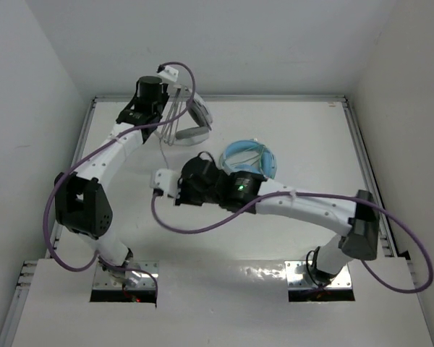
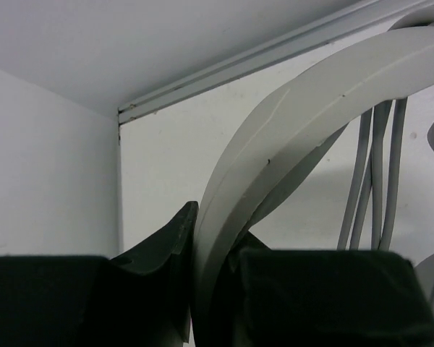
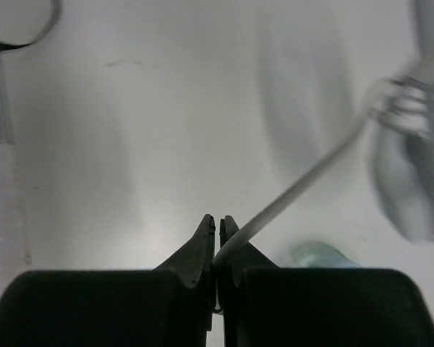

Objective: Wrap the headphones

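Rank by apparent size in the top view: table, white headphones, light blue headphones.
1. table, by far
2. white headphones, held in the left gripper, maybe nearer the camera
3. light blue headphones, partly hidden under the right arm
Last two unsure.

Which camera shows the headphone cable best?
The right wrist view: the cable runs in plain sight from the shut right gripper pinching it toward the blurred headphones. The left wrist view shows only a few strands beside the headband; the top view, just a faint thin line.

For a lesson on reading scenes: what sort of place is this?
Probably a robotics test cell: left arm and right arm bolted to a white table, plain white walls around it, the headphones as props.
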Available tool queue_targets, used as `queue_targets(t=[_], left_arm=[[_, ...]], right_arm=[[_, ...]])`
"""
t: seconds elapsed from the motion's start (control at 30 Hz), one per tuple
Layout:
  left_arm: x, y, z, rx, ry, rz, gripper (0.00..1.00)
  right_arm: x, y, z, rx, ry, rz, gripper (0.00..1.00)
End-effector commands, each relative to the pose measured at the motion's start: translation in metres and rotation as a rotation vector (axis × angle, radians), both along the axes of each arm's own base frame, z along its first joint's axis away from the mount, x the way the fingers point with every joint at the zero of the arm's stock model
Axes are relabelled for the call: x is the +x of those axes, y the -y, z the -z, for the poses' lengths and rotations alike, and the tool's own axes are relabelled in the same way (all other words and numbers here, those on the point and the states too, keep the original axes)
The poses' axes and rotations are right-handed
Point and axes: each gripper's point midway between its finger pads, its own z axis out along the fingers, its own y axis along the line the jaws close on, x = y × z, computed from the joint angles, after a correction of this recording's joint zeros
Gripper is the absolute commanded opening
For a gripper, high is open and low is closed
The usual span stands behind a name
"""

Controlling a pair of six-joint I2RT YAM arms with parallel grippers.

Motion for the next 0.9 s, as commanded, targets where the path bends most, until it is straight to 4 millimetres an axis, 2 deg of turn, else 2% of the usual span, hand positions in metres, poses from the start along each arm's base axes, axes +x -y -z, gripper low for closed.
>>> queue_targets(t=[0.0, 0.03, 0.07, 0.1, 0.13, 0.17, 0.2, 0.27, 0.3, 0.33, 0.37, 0.43, 0.47, 0.53, 0.63, 0.67, 0.7, 0.73, 0.83, 0.87], left_arm=[[-0.012, -0.007, -0.120, 0.005, 0.362, 0.040, 0.00], [-0.017, -0.008, -0.111, 0.017, 0.345, 0.049, 0.00], [-0.019, -0.007, -0.106, 0.027, 0.333, 0.060, 0.00], [-0.022, -0.004, -0.095, 0.038, 0.310, 0.079, 0.00], [-0.024, -0.002, -0.090, 0.044, 0.300, 0.093, 0.00], [-0.026, 0.005, -0.084, 0.061, 0.286, 0.118, 0.00], [-0.029, 0.009, -0.072, 0.081, 0.260, 0.134, 0.00], [-0.035, 0.026, -0.061, 0.119, 0.236, 0.191, 0.00], [-0.039, 0.031, -0.052, 0.128, 0.219, 0.213, 0.00], [-0.042, 0.036, -0.054, 0.122, 0.221, 0.237, 0.00], [-0.045, 0.045, -0.052, 0.095, 0.208, 0.280, 0.00], [-0.054, 0.049, -0.047, 0.079, 0.154, 0.317, 0.00], [-0.061, 0.056, -0.040, 0.072, 0.110, 0.369, 0.00], [-0.073, 0.063, -0.042, 0.054, 0.093, 0.420, 0.00], [-0.094, 0.077, -0.034, -0.024, -0.002, 0.508, 0.00], [-0.101, 0.084, -0.039, -0.049, -0.006, 0.545, 0.00], [-0.112, 0.093, -0.033, -0.088, -0.055, 0.600, 0.00], [-0.117, 0.098, -0.037, -0.113, -0.065, 0.629, 0.00], [-0.139, 0.116, -0.029, -0.182, -0.141, 0.730, 0.00], [-0.142, 0.120, -0.027, -0.190, -0.153, 0.745, 0.00]], right_arm=[[0.059, 0.058, -0.092, 0.100, 0.197, 0.238, 0.00], [0.067, 0.065, -0.104, 0.143, 0.204, 0.262, 0.00], [0.089, 0.077, -0.122, 0.212, 0.231, 0.323, 0.00], [0.097, 0.086, -0.143, 0.276, 0.248, 0.362, 0.00], [0.105, 0.092, -0.152, 0.309, 0.257, 0.389, 0.00], [0.119, 0.100, -0.170, 0.364, 0.278, 0.426, 0.00], [0.123, 0.103, -0.179, 0.386, 0.289, 0.435, 0.00], [0.133, 0.109, -0.201, 0.418, 0.331, 0.457, 0.00], [0.140, 0.109, -0.199, 0.396, 0.348, 0.467, 0.00], [0.146, 0.116, -0.211, 0.400, 0.372, 0.500, 0.00], [0.157, 0.126, -0.209, 0.381, 0.377, 0.534, 0.00], [0.173, 0.138, -0.210, 0.383, 0.376, 0.583, 0.00], [0.188, 0.153, -0.211, 0.410, 0.361, 0.630, 0.00], [0.209, 0.174, -0.212, 0.445, 0.341, 0.666, 0.00], [0.235, 0.193, -0.207, 0.506, 0.281, 0.714, 0.00], [0.240, 0.197, -0.205, 0.514, 0.270, 0.718, 0.00], [0.250, 0.201, -0.198, 0.530, 0.239, 0.728, 0.00], [0.253, 0.202, -0.194, 0.537, 0.223, 0.727, 0.00], [0.261, 0.201, -0.183, 0.557, 0.187, 0.724, 0.00], [0.259, 0.195, -0.182, 0.563, 0.172, 0.690, 0.00]])
